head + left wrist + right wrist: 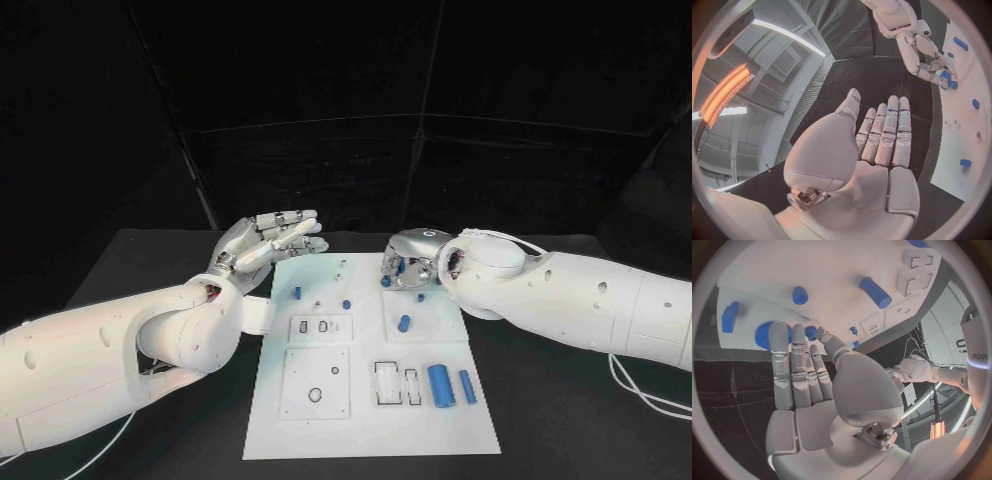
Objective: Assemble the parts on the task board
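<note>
Task board (372, 400) lies flat mid worktop (130, 260), long side running near to far. L hand (267, 240) hovers off the board's far-left corner, palm sideways, fingers (886, 130) straight and side by side, holding nothing. R hand (411, 262) is down over the board's far-right corner, fingers (795, 365) bent down toward the thumb, tips at a blue gear-like part (768, 335) there; can't tell if it grips it, looks more like touching than holding. Other blue parts sit on the board: two cylinders (450, 385) side by side at near right, one short cylinder (404, 322) mid-right, a small peg (297, 293) and another small one (346, 302) toward far left. Rectangular slots and a square plate w/ a round hole show on the board's near-left half.
</note>
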